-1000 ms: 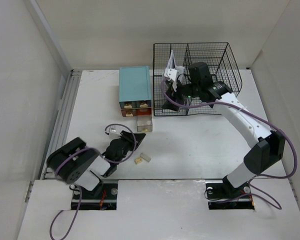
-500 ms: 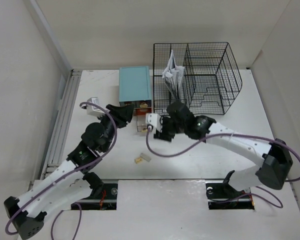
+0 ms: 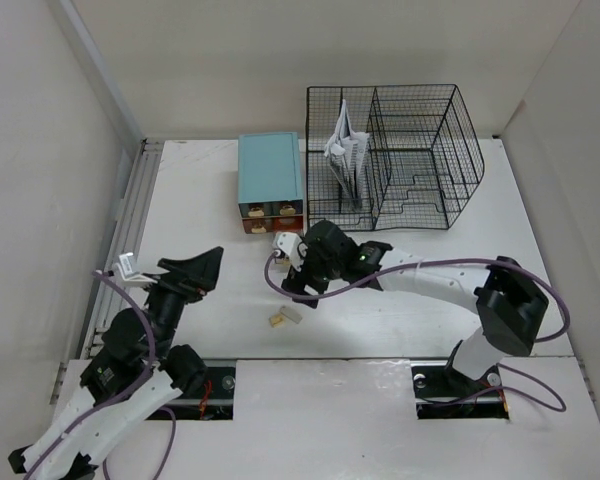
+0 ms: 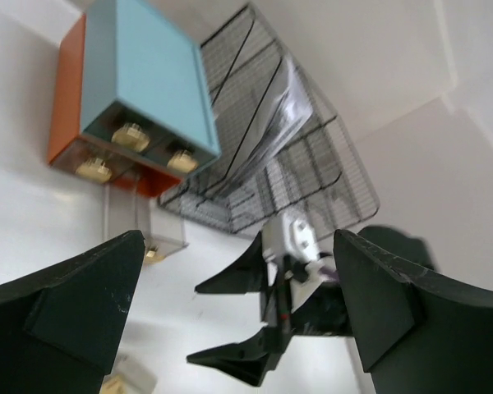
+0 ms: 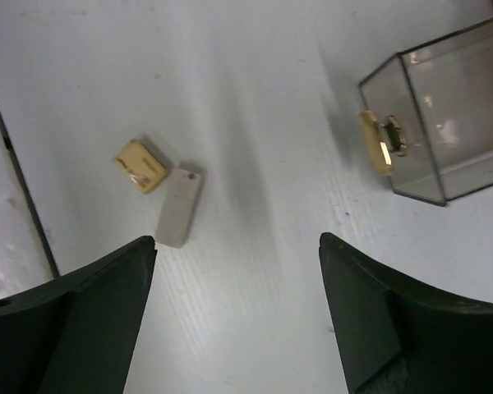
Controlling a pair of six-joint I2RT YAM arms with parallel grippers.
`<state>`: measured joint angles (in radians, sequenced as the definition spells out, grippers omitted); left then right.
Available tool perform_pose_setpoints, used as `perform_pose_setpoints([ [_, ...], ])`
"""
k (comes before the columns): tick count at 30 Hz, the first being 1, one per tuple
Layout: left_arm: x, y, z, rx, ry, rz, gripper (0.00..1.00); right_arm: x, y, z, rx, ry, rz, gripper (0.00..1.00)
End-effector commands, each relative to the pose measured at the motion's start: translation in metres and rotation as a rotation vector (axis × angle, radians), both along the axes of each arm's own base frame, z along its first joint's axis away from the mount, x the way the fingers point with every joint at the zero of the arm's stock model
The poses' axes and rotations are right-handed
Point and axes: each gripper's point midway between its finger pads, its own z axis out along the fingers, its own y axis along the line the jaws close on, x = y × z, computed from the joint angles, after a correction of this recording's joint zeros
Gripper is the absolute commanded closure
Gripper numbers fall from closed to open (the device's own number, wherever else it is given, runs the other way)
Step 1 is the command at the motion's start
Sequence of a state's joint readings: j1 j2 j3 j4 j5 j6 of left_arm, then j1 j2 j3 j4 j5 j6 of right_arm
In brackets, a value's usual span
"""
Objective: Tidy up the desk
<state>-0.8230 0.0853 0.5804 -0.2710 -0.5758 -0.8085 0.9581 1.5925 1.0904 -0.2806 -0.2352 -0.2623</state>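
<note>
Desk [image 5: 255,123] lies beneath spread right jaws.

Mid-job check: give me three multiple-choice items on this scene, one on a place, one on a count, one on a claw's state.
1. The papers stand in the wire rack's: A left compartment, B right compartment, C neither.
2. Count the small pieces on the desk by the right claw: A one, B two, C four.
3. The right claw is: A shut on a piece, B open and empty, C out of view.
Answers: 1 A, the sheets lean inside the left section; 2 B, one yellow, one grey, side by side; 3 B, its jaws stand wide apart, nothing between.
</note>
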Motion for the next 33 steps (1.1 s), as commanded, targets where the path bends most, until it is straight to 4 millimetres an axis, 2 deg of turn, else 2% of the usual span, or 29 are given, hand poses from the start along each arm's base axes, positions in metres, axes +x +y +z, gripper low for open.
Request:
perform_pose_setpoints([
  [1,-0.006,-0.015,-0.029,0.025,0.028,-0.086,0.00,-0.012,0.034,0.014,0.096,0.042,-0.097,0.15],
  [3,-0.009,-0.012,-0.031,0.008,0.021,-0.087,0.00,-0.010,0.039,0.004,0.080,0.074,-0.183,0.18],
  [6,-0.009,-0.009,-0.036,0.018,0.033,-0.074,0.00,-0.013,0.042,-0.010,0.030,0.075,-0.221,0.18],
  [8,-0.010,-0.007,-0.036,0.018,0.033,-0.074,0.00,-0.022,0.046,-0.023,0.000,0.084,-0.211,0.18],
  [11,-0.011,-0.006,-0.032,0.011,0.026,-0.074,0.00,-0.018,0.043,-0.037,-0.031,0.046,-0.235,0.18],
  [16,-0.011,-0.006,-0.035,0.020,0.024,-0.074,0.00,-0.005,0.035,-0.047,-0.076,-0.025,-0.265,0.18],
  [22,-0.012,-0.008,-0.033,0.014,0.017,-0.083,0.00,-0.014,0.036,-0.073,-0.124,0.031,-0.227,0.20],
  [26,-0.013,-0.006,-0.032,0.017,0.008,-0.082,0.00,-0.019,0.038,-0.077,-0.127,0.052,-0.209,0.23],
  [29,-0.013,-0.006,-0.032,0.017,0.008,-0.082,0.00,-0.024,0.034,-0.083,-0.146,0.052,-0.193,0.27],
  [31,-0.013,-0.006,-0.032,0.017,0.008,-0.082,0.00,-0.024,0.034,-0.083,-0.147,0.052,-0.193,0.34],
  [32,-0.013,-0.006,-0.032,0.017,0.008,-0.082,0.00,-0.025,0.033,-0.088,-0.157,0.055,-0.193,0.39],
  [33,-0.013,-0.006,-0.032,0.017,0.008,-0.082,0.00,-0.024,0.033,-0.088,-0.159,0.049,-0.185,0.52],
])
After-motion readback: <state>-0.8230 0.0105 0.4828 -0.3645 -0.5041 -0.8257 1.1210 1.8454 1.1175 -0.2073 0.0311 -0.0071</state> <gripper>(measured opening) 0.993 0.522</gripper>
